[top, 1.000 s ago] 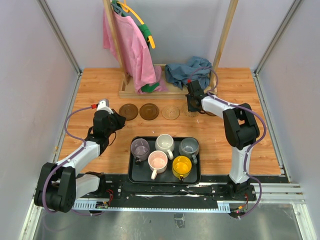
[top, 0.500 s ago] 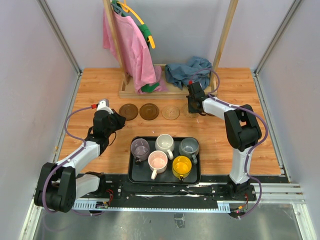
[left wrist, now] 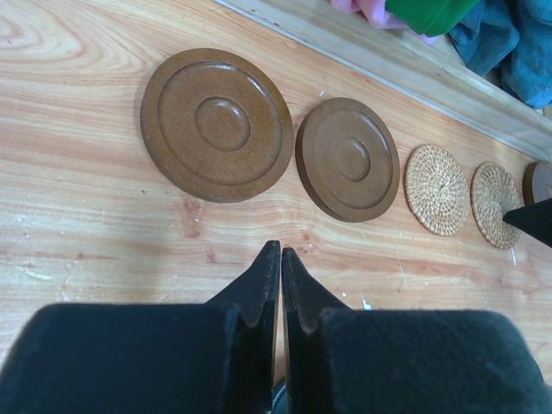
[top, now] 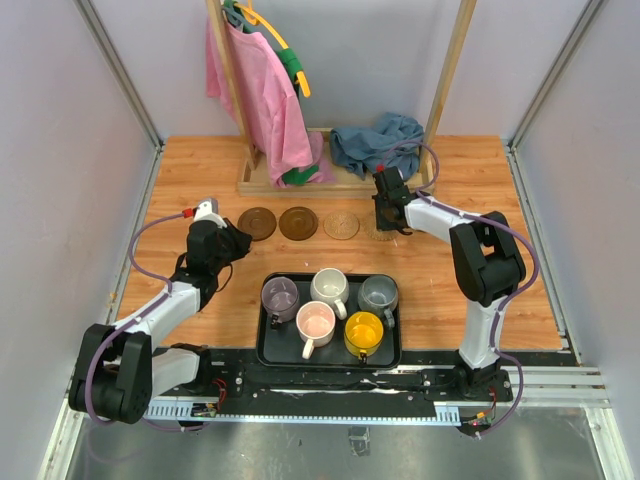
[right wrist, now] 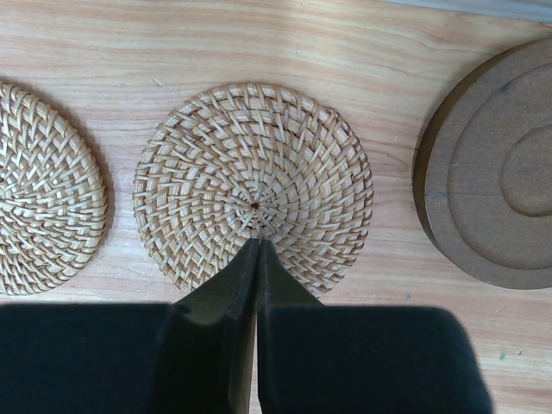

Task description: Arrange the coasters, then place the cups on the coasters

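Note:
Several coasters lie in a row on the wooden table: two dark brown discs point(left wrist: 217, 125) point(left wrist: 348, 159), then two tan woven coasters point(left wrist: 437, 190) point(left wrist: 494, 204), and another dark disc point(right wrist: 500, 172) at the right end. My right gripper point(right wrist: 259, 243) is shut, its tips over the near part of the right woven coaster point(right wrist: 253, 185). My left gripper point(left wrist: 280, 250) is shut and holds nothing, just short of the two dark discs. Several cups stand in the black tray point(top: 268, 350): purple-grey point(top: 280, 296), white point(top: 329, 286), grey-blue point(top: 378, 293), pink point(top: 315, 322), yellow point(top: 363, 330).
A wooden clothes rack base point(top: 300, 183) runs behind the coaster row, with a pink garment point(top: 262, 90) hanging above it and a crumpled blue cloth point(top: 375, 140) on it. Grey walls close in the table at both sides.
The right arm has shifted slightly, its gripper staying over the woven coaster. The left arm and the cups have not moved.

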You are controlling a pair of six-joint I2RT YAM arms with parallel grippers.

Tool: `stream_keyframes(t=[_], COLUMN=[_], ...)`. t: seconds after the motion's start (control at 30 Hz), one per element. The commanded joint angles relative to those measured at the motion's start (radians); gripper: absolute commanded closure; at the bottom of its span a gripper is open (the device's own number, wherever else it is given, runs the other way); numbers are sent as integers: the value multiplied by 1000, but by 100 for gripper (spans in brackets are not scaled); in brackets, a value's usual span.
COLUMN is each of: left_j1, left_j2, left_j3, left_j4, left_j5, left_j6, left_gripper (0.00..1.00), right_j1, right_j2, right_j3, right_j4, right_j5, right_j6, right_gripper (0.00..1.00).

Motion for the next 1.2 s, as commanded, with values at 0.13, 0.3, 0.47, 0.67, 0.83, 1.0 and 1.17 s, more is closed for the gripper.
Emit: stream_keyframes(t=[0.13, 0.3, 0.47, 0.67, 0.83, 1.0, 1.17], left_j1=[3, 3, 2, 2, 2, 2, 2], left_j2=[5, 4, 7, 1, -4, -8, -6], left_j3=[-10, -11, -16, -24, -28, -28, -25], left_j4=[33, 31, 35, 37, 39, 41, 41], left_j5=[4, 2, 2, 4, 5, 11, 17], left_j6=[-2, 0, 0, -2, -2, -1, 2], left_gripper=[92, 92, 92, 92, 93, 93, 92], right_j1=[18, 18, 18, 18, 12, -48, -120], right_j2=[22, 21, -2, -57, -95, -100, -76], right_j3=[-25, 7, 53, 101, 121, 118, 109], right_j4=[-104, -105, -112, -123, -119, -126, -136], right_j5=[19, 44, 68, 86, 138, 145, 132], right_j6=[10, -1, -17, -32, -52, -36, -26], right_gripper=[98, 98, 97, 96, 94, 94, 95])
